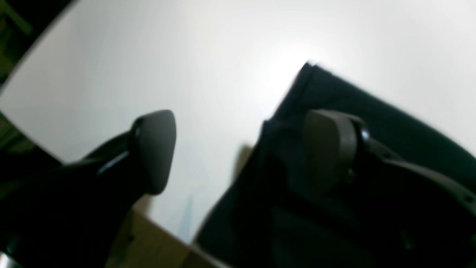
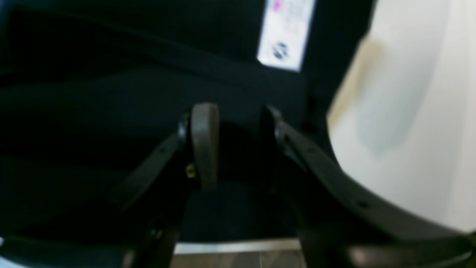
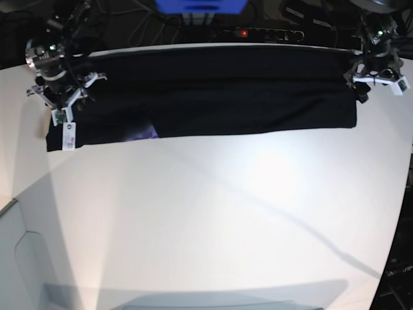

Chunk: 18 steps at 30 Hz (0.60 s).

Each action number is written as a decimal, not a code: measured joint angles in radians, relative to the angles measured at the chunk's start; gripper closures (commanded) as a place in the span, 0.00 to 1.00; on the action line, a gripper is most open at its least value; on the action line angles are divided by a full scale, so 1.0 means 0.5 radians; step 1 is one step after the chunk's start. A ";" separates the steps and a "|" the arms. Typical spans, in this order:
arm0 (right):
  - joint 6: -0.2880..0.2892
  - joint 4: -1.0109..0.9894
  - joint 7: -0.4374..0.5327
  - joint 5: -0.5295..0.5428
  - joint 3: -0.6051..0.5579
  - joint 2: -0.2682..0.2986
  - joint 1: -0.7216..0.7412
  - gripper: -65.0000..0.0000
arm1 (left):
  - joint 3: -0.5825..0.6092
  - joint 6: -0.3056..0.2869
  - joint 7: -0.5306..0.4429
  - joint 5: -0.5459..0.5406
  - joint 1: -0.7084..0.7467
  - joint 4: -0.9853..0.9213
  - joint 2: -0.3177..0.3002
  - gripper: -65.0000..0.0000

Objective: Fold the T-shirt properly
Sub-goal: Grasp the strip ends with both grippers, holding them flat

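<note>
The black T-shirt [image 3: 213, 97] lies folded into a long band across the far side of the white surface [image 3: 213, 213]. The left gripper [image 1: 241, 149] hangs over the band's corner, jaws wide apart, gripping nothing. The right gripper [image 2: 234, 145] stands partly open over the cloth near a white tag [image 2: 286, 33].

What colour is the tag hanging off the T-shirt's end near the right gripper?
White, with a pink mark and a dark round logo: the tag on the black T-shirt, clearest in the right wrist view.

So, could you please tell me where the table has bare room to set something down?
The whole white table nearer than the T-shirt lies bare. Crowded: the far edge, with the shirt and a claw at each end, left claw and right claw.
</note>
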 measured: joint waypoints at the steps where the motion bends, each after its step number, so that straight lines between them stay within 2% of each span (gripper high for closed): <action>1: 0.000 -0.002 0.000 -0.002 -0.008 -0.010 0.000 0.69 | 0.000 0.002 0.001 0.008 0.000 -0.033 0.000 0.20; 7: 0.000 -0.163 -0.002 -0.022 -0.005 -0.005 0.044 0.69 | 0.053 0.002 -0.002 0.006 -0.062 -0.182 0.021 0.20; 10: -0.001 -0.236 0.009 -0.005 -0.009 0.057 0.072 0.69 | 0.118 0.001 -0.011 0.000 -0.071 -0.223 0.022 0.20; 15: 0.000 -0.255 0.002 -0.014 -0.007 0.066 0.062 0.69 | 0.202 0.002 -0.011 0.000 -0.062 -0.233 0.022 0.21; 18: 0.000 -0.255 0.008 -0.014 -0.008 0.079 0.067 0.69 | 0.214 0.002 -0.011 -0.005 -0.066 -0.233 0.016 0.27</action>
